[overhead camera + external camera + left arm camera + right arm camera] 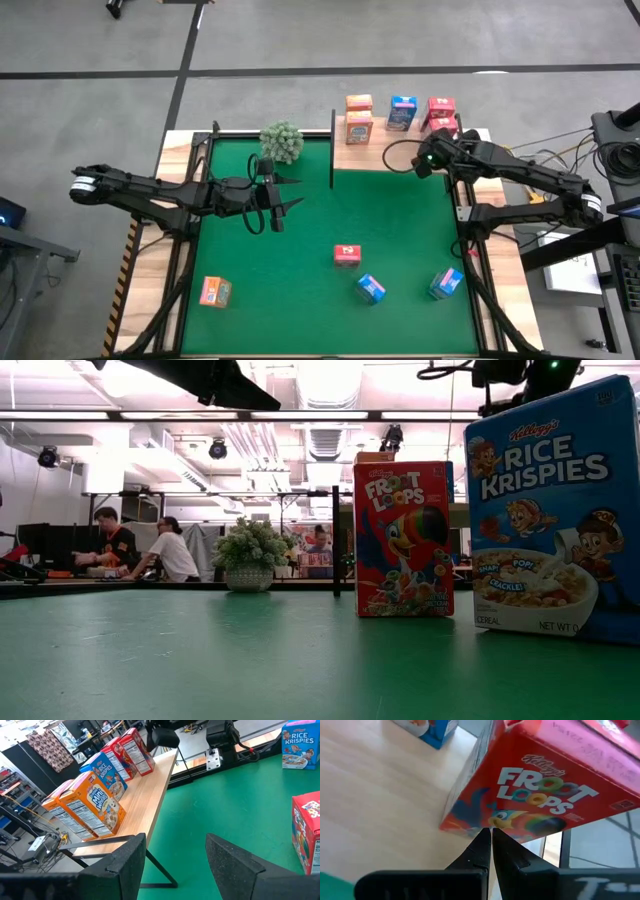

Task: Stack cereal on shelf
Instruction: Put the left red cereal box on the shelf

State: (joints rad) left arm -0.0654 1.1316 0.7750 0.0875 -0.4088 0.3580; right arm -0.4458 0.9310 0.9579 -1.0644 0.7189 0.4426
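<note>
The shelf point(370, 152), a pale wooden board, lies at the table's far right. On it stand two orange cereal boxes point(359, 116), a blue one point(402, 112) and two red ones point(441, 113). Four more boxes stand on the green mat: red point(346, 256), blue point(370, 289), blue point(446, 284) and orange point(214, 292). My right gripper point(490, 834) is shut, its tips at the lower edge of a red Froot Loops box point(545, 795) on the shelf. Mid-left, my left gripper point(292, 194) hangs open over the mat with nothing between its fingers. My right gripper has its shut fingertips point(485, 840) at the lower edge of the red box's front face point(492, 820), slanting down from the near side. I cannot tell whether they touch the box. Nothing is between the fingers.
A green potted plant point(282, 141) stands at the mat's far edge, left of a black upright post point(332, 150) at the shelf's left end. Black rails point(190, 230) run along the mat's sides. People sit in the room behind point(150, 550).
</note>
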